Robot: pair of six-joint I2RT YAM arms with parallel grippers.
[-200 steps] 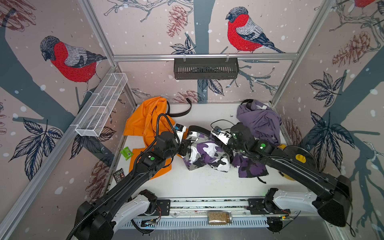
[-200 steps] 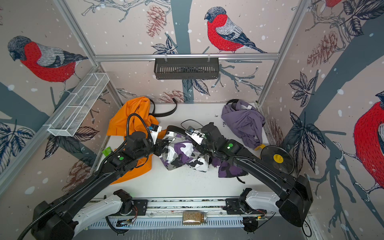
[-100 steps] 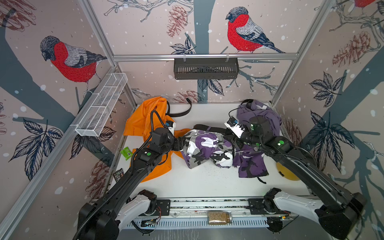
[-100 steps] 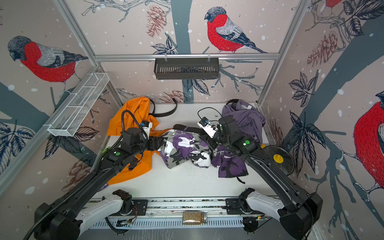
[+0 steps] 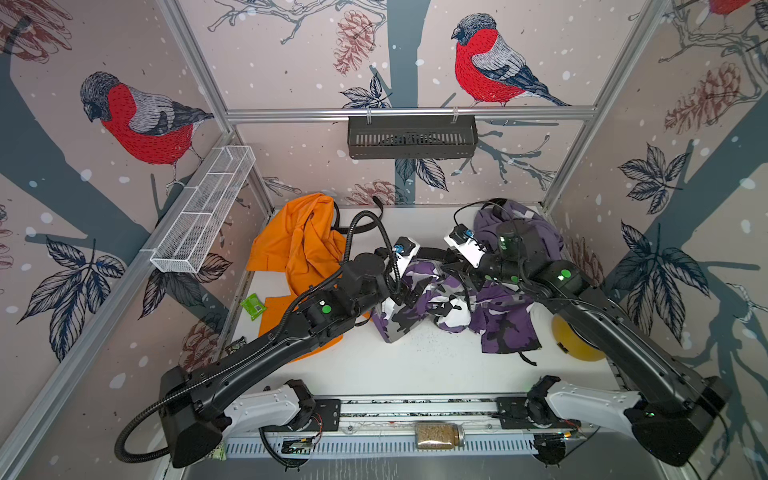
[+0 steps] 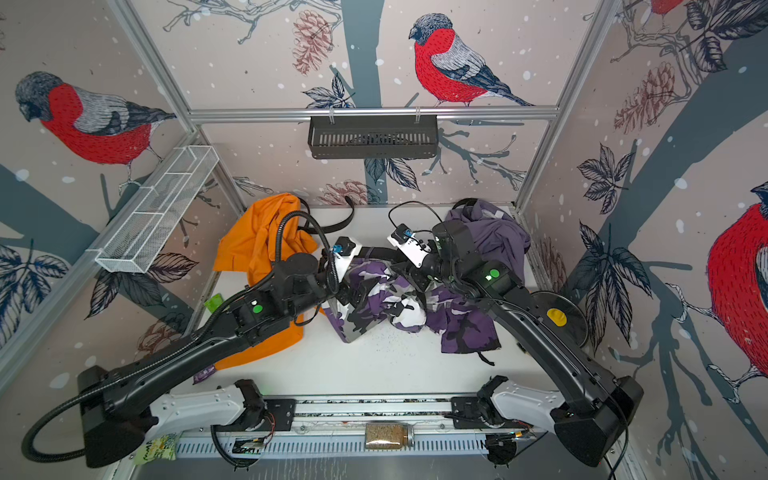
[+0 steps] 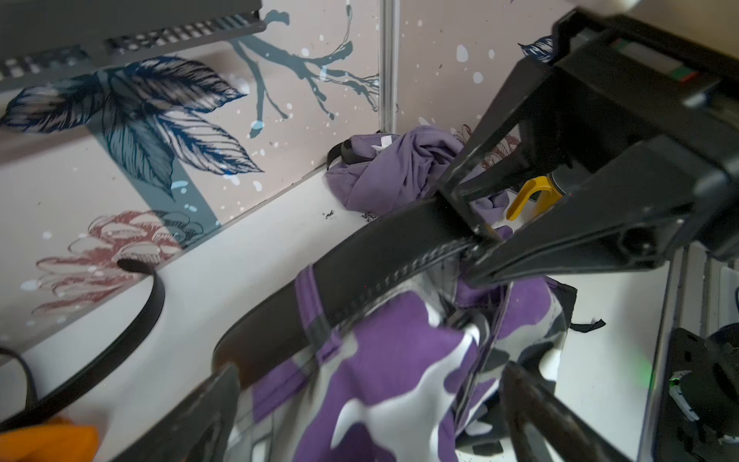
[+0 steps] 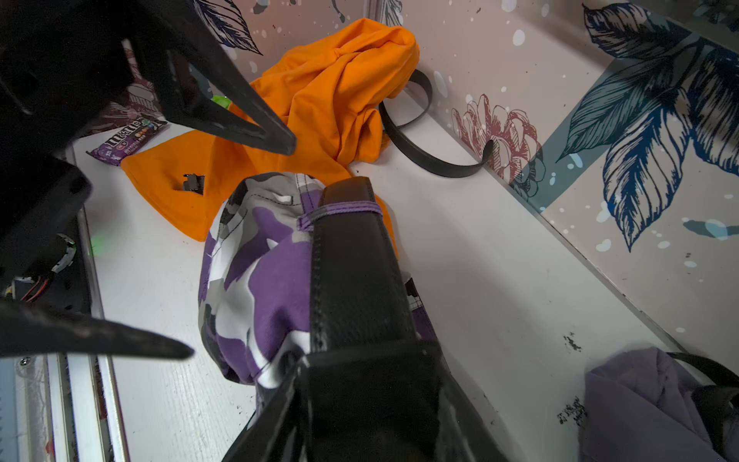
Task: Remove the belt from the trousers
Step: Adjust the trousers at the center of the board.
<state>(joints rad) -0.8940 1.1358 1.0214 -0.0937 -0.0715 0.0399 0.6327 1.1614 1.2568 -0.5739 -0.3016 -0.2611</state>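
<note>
1. The left gripper (image 8: 242, 251) has just let go; its jaws stand wide apart over the camouflage trousers (image 7: 392, 360).
2. The right gripper (image 7: 476, 246) stays clamped on the black belt (image 7: 360, 276), which is threaded through a belt loop (image 7: 316, 316) at the table (image 5: 415, 370) middle.
3. Re-pin the fabric beside that loop, then pull lengthwise.

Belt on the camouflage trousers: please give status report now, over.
Left gripper open, gripping nothing. Right gripper shut on belt. Belt runs through purple belt loop of trousers, not yet out. In the way: only that loop.
</note>
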